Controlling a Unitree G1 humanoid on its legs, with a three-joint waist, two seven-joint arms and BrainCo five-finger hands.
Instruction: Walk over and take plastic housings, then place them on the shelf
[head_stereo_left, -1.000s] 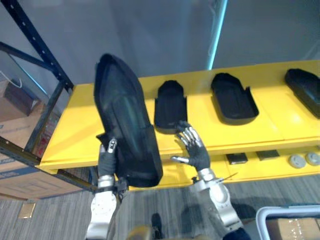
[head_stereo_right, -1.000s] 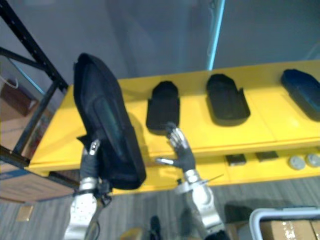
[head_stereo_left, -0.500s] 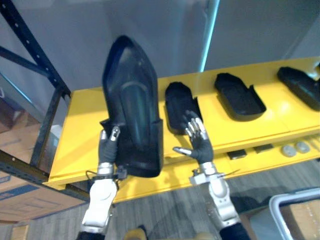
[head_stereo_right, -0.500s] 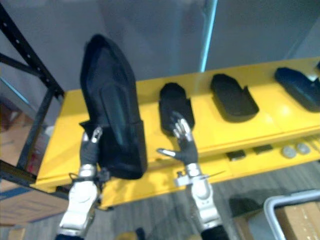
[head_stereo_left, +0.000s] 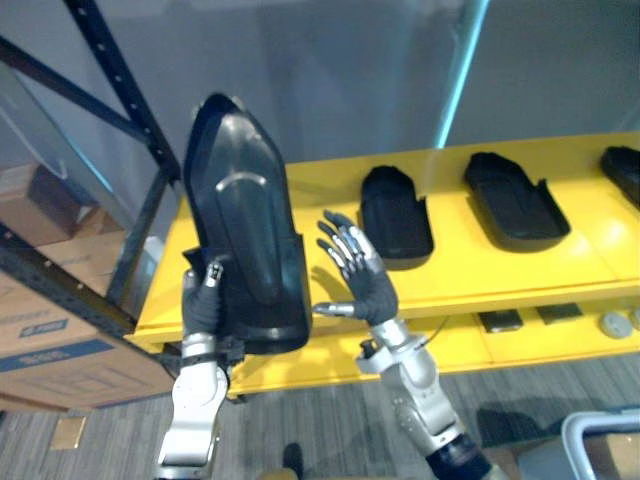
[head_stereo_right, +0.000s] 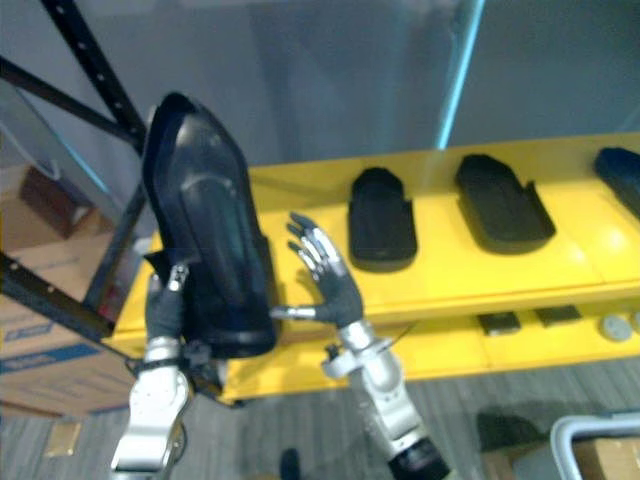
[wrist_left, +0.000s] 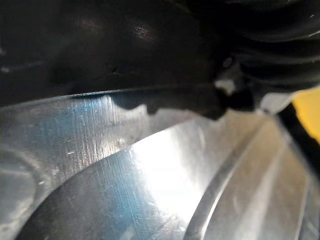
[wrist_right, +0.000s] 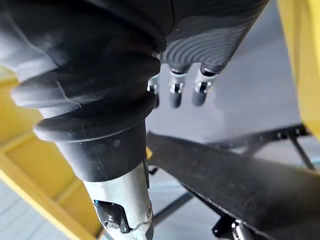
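Left hand (head_stereo_left: 203, 300) is gripping the lower edge of a large black housing (head_stereo_left: 245, 230), which is standing upright above it. Right hand (head_stereo_left: 365, 290) is hovering just beside the housing's right edge, fingers spread wide, holding nothing. Beyond, a yellow shelf (head_stereo_left: 470, 270) is carrying further black housings (head_stereo_left: 396, 212) in a row.

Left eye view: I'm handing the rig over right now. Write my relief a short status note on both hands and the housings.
Left hand: fingers curled round the lower end of the large black housing, held upright in front of the left end of the yellow shelf.
Right hand: open, fingers spread, beside the housing; I cannot tell if it touches.
Done: this housing is picked up and brought to the shelf. Three smaller black housings lie on it.
Left: lay the held one on the bare left part, then release.
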